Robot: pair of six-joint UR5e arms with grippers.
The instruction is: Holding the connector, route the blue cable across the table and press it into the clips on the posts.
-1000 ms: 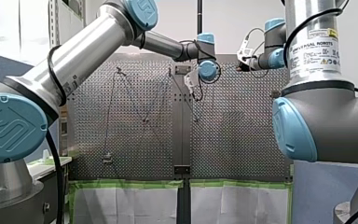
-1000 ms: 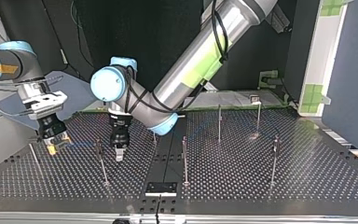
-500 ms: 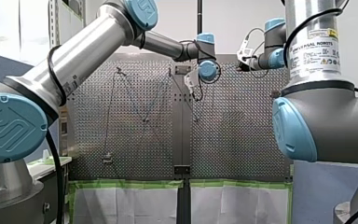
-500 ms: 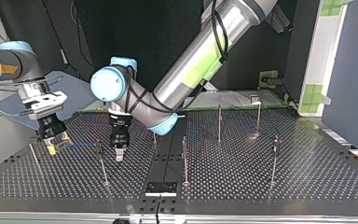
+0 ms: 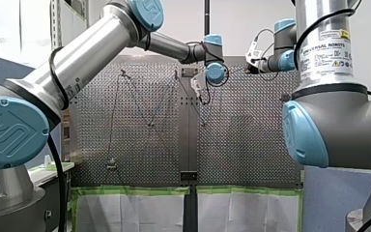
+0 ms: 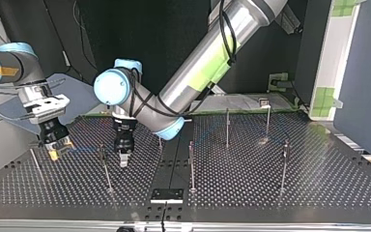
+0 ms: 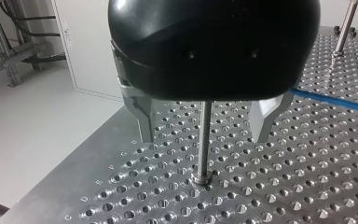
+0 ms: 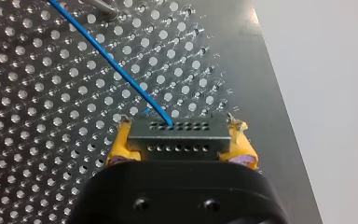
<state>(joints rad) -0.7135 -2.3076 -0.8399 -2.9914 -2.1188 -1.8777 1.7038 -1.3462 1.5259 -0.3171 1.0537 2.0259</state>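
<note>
My right gripper has its yellow pads shut on the grey connector. The blue cable runs from the connector over the perforated table. In the top view my right gripper hangs low at the left, and the cable leads from it toward a thin post. My left gripper points down just right of that post. Its metal fingers stand open with nothing held. A post shows between them, with the blue cable lying beyond.
Several more thin posts stand on the table, among them one near the middle and two toward the right. A small black plate lies at the near edge. The cable zigzags between posts in the front view.
</note>
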